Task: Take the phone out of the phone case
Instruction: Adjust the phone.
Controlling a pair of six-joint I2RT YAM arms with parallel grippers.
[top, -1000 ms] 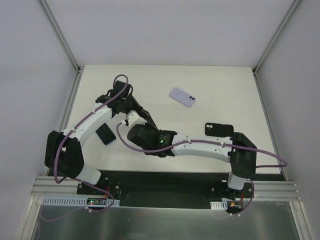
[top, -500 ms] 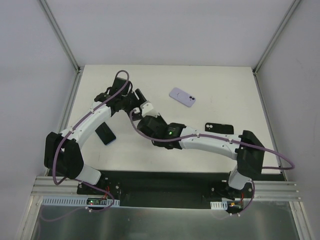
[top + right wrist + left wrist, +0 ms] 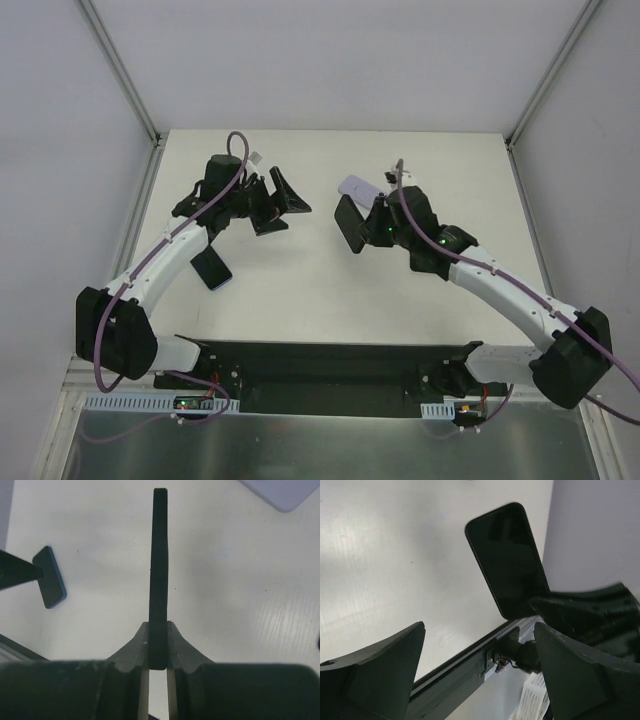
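My right gripper (image 3: 366, 228) is shut on a thin black slab (image 3: 349, 222) and holds it on edge above the table, right of centre. In the right wrist view the slab (image 3: 160, 555) stands edge-on between the pads (image 3: 172, 635); I cannot tell whether it is the phone, the phone case, or both. My left gripper (image 3: 283, 208) hangs open and empty at the back left, apart from the slab. In the left wrist view its fingers (image 3: 385, 665) stand wide with the black slab, table and base rail in view beyond them.
A dark phone with a blue edge (image 3: 211, 268) lies flat near the left arm, also in the right wrist view. A lilac phone-shaped thing (image 3: 356, 186) lies just behind the held slab. The black base rail (image 3: 330, 362) runs along the near edge.
The left gripper opened, let go and moved up. The right arm swung from the left-middle to right of centre, carrying the black slab.
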